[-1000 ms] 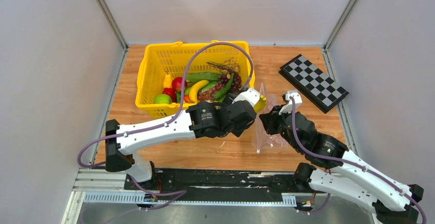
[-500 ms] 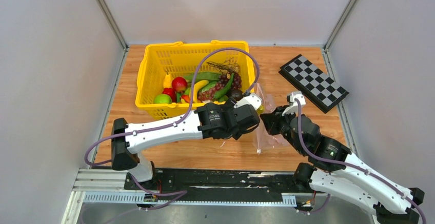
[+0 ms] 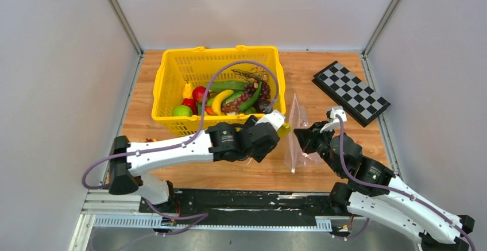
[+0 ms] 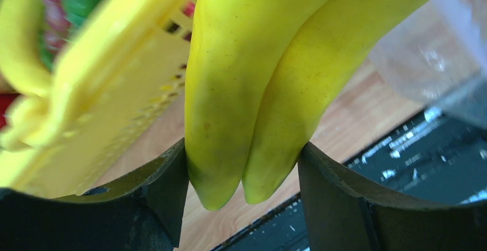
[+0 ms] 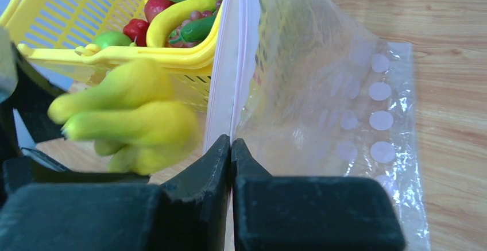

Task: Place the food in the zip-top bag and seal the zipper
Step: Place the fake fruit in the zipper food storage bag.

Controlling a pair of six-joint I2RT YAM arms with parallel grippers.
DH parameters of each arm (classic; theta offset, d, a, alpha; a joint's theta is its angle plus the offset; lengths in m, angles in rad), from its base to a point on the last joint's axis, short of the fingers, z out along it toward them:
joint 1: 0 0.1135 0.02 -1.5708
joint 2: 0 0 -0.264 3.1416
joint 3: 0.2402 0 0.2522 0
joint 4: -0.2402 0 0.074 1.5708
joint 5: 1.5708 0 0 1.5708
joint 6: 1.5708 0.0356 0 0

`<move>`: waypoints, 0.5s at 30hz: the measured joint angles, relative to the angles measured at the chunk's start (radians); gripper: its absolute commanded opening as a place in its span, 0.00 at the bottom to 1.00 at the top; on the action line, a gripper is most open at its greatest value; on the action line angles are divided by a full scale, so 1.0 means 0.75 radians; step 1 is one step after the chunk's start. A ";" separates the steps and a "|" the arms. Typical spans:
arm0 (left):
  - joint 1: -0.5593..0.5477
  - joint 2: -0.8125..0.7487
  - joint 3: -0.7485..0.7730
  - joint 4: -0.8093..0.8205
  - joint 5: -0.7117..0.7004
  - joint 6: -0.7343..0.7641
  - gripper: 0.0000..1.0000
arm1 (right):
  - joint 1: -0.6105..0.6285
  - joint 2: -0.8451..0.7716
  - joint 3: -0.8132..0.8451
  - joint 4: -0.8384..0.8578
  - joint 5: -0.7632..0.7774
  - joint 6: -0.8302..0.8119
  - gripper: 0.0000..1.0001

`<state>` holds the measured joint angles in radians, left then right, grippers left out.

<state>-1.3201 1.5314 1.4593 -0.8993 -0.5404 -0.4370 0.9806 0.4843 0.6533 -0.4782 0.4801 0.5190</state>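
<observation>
Bananas [image 4: 247,90]: yellow bunch clamped between the jaws of the left pincer [image 4: 241,170], tips poking out below; hovering just off the near right corner of the yellow basket [image 3: 172,73].
Zip-top bag [image 5: 327,107]: held upright over the middle of the worktop [image 3: 333,61], toward its near edge, right of the basket.
Right pincer [image 5: 231,147]: closed on the zipper [image 5: 227,61] strip.
Mouth: looks barely parted.
Step in hand, judged: feed the bananas tips-first along the slit, slowly; the right side should hold firm so the film does not fold.

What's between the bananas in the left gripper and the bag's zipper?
Nothing. In the right wrist view only a narrow gap separates the bananas from the zipper, yellow basket behind.
</observation>
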 measured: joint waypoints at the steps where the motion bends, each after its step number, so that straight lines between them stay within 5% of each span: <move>1: 0.001 -0.051 -0.075 0.054 0.040 0.007 0.06 | 0.000 0.001 0.000 -0.004 0.005 0.005 0.05; 10: 0.015 -0.436 -0.393 0.256 0.184 -0.008 0.03 | 0.000 -0.003 -0.006 -0.030 0.044 0.044 0.04; 15: 0.240 -0.606 -0.290 0.269 0.173 0.023 0.02 | 0.000 0.002 -0.006 -0.030 0.038 0.050 0.04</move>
<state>-1.1400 1.0767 1.2415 -0.6975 -0.4103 -0.4194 0.9806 0.4854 0.6491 -0.5003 0.5087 0.5564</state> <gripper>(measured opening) 0.700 0.047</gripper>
